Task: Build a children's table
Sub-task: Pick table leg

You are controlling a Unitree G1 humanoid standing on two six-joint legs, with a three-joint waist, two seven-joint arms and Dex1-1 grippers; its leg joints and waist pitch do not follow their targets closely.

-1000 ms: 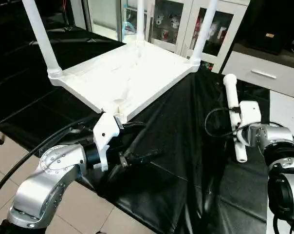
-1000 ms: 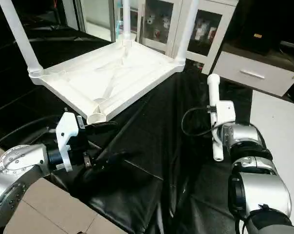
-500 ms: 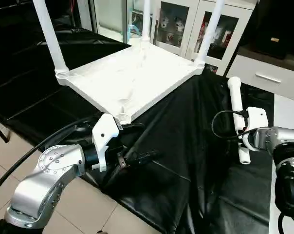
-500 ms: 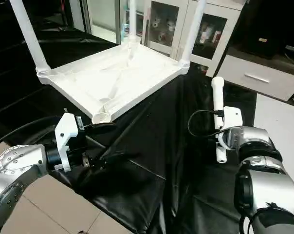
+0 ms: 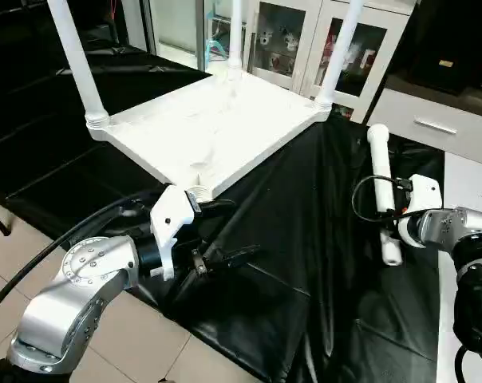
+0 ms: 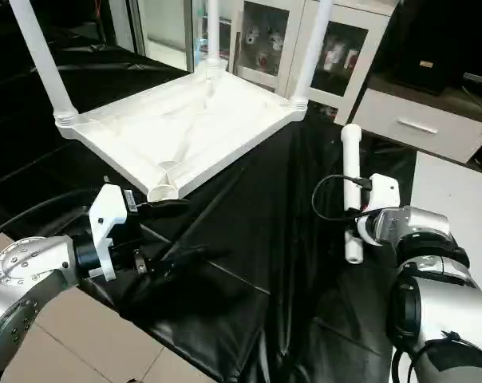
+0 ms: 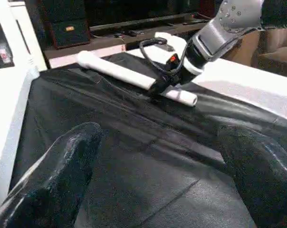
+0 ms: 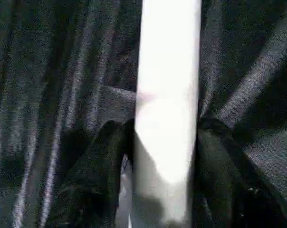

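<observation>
A: Which step is judged to be in hand?

B: The fourth leg; the table top [image 5: 217, 128] is seen upside down on the black cloth [image 5: 305, 263], with three legs [image 5: 73, 60] already standing up from its corner sockets; the near corner socket [image 5: 198, 191] is empty. The loose leg [image 5: 380, 179] lies on the cloth at the robot's right, well apart from the top.

A: And the right gripper [image 8: 165, 156]?

B: In its wrist view the two black fingers [image 8: 103, 161] are seen on either side of the leg, pressed against it or very nearly so; a firm clamp is probable, though the contact is too dark to be declared settled. The leg is not yet lifted, as far as can be judged; it is seen resting on the cloth.

A: The left gripper [image 5: 217, 235]?

B: Its fingers are held wide apart with nothing between them, just beside the empty socket, well above the cloth.

A: What is called for next?

B: The leg has to be raised, turned upright and carried across to the near corner; its fitting end must be lined up with the socket and pressed or twisted home; the top may need to be steadied by the left gripper while that is done.
</observation>
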